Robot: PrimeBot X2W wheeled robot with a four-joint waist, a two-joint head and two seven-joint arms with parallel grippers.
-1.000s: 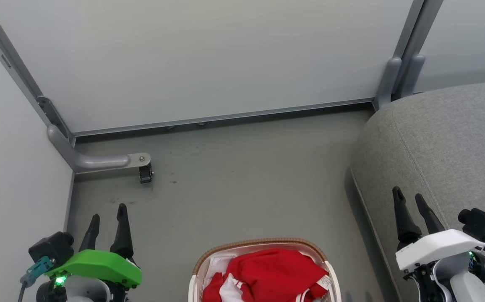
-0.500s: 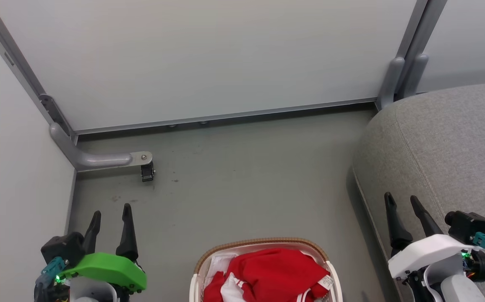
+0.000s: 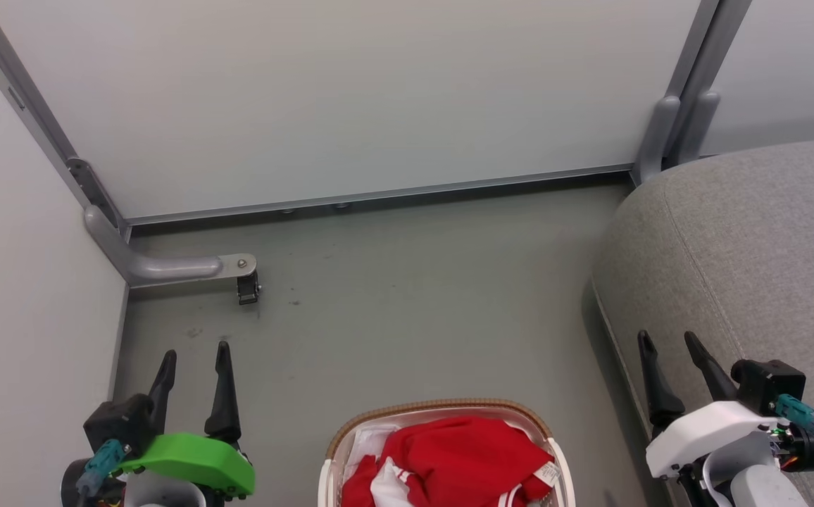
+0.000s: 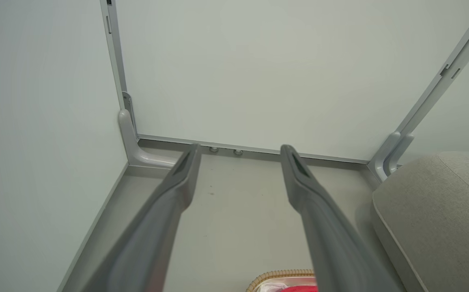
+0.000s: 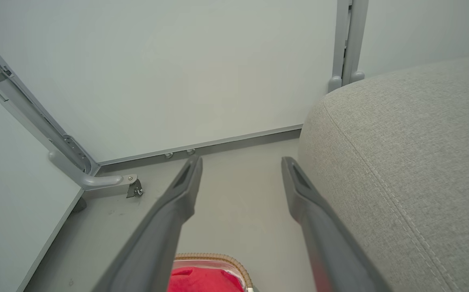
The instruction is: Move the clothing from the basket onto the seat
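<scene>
Red clothing (image 3: 460, 461) with white stripes lies bunched in the white basket (image 3: 442, 408) with a brown rim, at the bottom middle of the head view; its lower part is cut off by the frame. The grey seat (image 3: 752, 260) fills the right side. My left gripper (image 3: 193, 353) is open and empty over the floor, left of the basket. My right gripper (image 3: 667, 338) is open and empty above the seat's near edge, right of the basket. The basket rim (image 4: 281, 275) and a bit of red clothing (image 5: 202, 280) peek in at the bottom of the wrist views.
Pale partition panels (image 3: 343, 91) close off the back and left. A metal foot with a small caster (image 3: 245, 287) juts onto the grey floor (image 3: 407, 310) at the left. A grey post (image 3: 674, 127) stands behind the seat's corner.
Both grippers have shifted slightly inward. The basket and clothing have stayed put.
</scene>
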